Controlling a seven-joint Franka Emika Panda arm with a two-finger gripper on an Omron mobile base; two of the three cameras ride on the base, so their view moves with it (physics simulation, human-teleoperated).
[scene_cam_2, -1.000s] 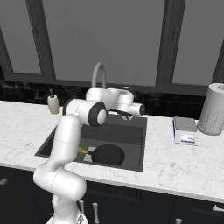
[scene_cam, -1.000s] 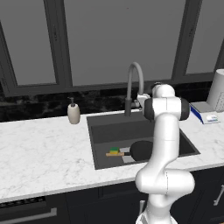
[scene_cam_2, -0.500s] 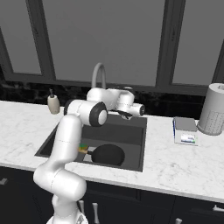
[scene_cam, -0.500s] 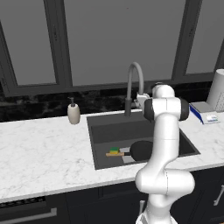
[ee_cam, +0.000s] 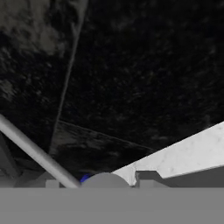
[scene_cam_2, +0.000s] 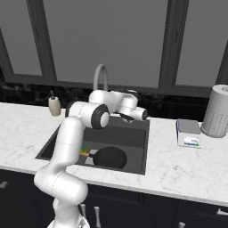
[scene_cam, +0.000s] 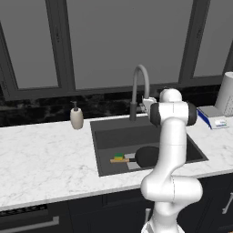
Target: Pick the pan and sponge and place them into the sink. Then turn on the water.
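Black pan: the pan (scene_cam: 146, 156) lies in the sink (scene_cam: 109, 136), at the front of the basin, its light wooden handle pointing toward the sponge; in the right base view it shows at (scene_cam_2: 109, 157).
Sponge: the sponge (scene_cam: 119, 157), green over yellow, lies on the sink floor just beside the end of the pan handle, to the pan's left; also at (scene_cam_2: 84, 151).
Sink: dark grey basin set in the white marble counter (scene_cam: 41, 159); a pale patch shows on its floor under the pan handle.
Faucet: the arched grey faucet (scene_cam: 140, 86) stands at the back rim of the sink; no stream falls from its spout in either base view.
Gripper: in the right base view the gripper (scene_cam_2: 143, 115) sits at the end of the arm, over the back right part of the sink and just to the right of the faucet base. Whether the fingers are apart or together cannot be told; they are too small and blurred there.
Hand view: dark speckled wall, a strip of white marble at the lower right, and a grey bar running diagonally at the lower left.
Dispenser: a small beige dispenser (scene_cam: 76, 117) stands on the counter left of the sink.
Box: a white and blue box (scene_cam_2: 189, 132) lies on the counter right of the sink; its label is too small to read.
Towel roll: a towel roll (scene_cam_2: 217, 111) stands just beyond the box.
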